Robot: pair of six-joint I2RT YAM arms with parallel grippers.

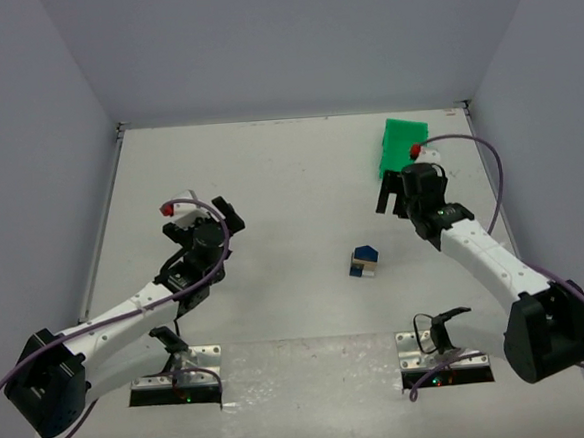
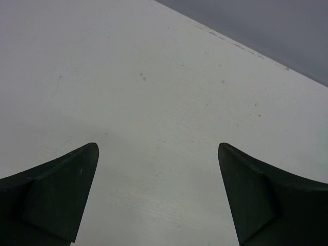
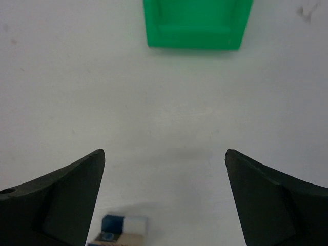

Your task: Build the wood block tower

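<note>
The wood block tower (image 1: 364, 261) stands on the white table a little right of centre: tan, white and dark blue blocks with a blue wedge on top. Its base blocks show at the bottom edge of the right wrist view (image 3: 119, 232). My right gripper (image 1: 395, 196) is open and empty, above the table between the tower and the green bin. My left gripper (image 1: 207, 209) is open and empty over bare table on the left, far from the tower. In the left wrist view (image 2: 158, 154) only table shows between the fingers.
A green plastic bin (image 1: 401, 144) lies at the back right, also at the top of the right wrist view (image 3: 197, 23). Grey walls enclose the table on three sides. Two metal base plates (image 1: 178, 379) sit at the near edge.
</note>
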